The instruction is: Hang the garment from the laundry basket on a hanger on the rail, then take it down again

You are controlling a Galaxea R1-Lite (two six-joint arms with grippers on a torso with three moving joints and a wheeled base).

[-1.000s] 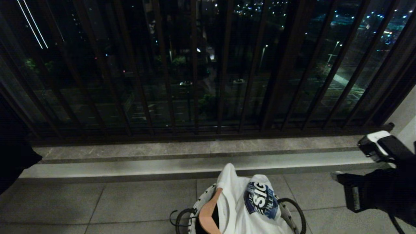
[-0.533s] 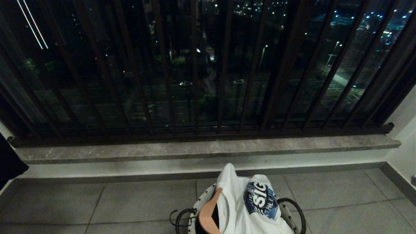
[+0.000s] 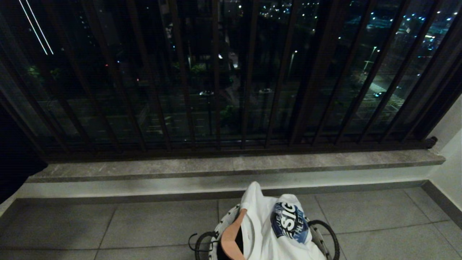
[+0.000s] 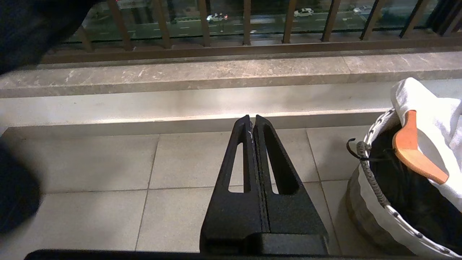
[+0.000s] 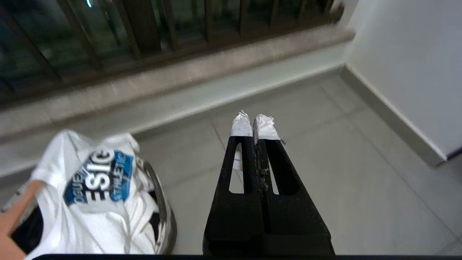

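Observation:
A white garment with a blue printed badge lies bunched in the round laundry basket on the floor tiles, low in the head view. A wooden hanger sticks out of the garment, its dark hook over the basket's rim. The hanging rail is out of view. My left gripper is shut and empty above the tiles, beside the basket. On the other side of the basket, my right gripper, with white-taped tips, is shut and empty, apart from the garment.
A stone ledge runs under dark railing bars across the far side. A white wall closes the right side. Dark cloth hangs at the left edge.
My right arm, seen at the right edge of the head view a second ago, has dropped out of that view. The dark cloth at the left edge has swayed. Basket and garment have not moved.

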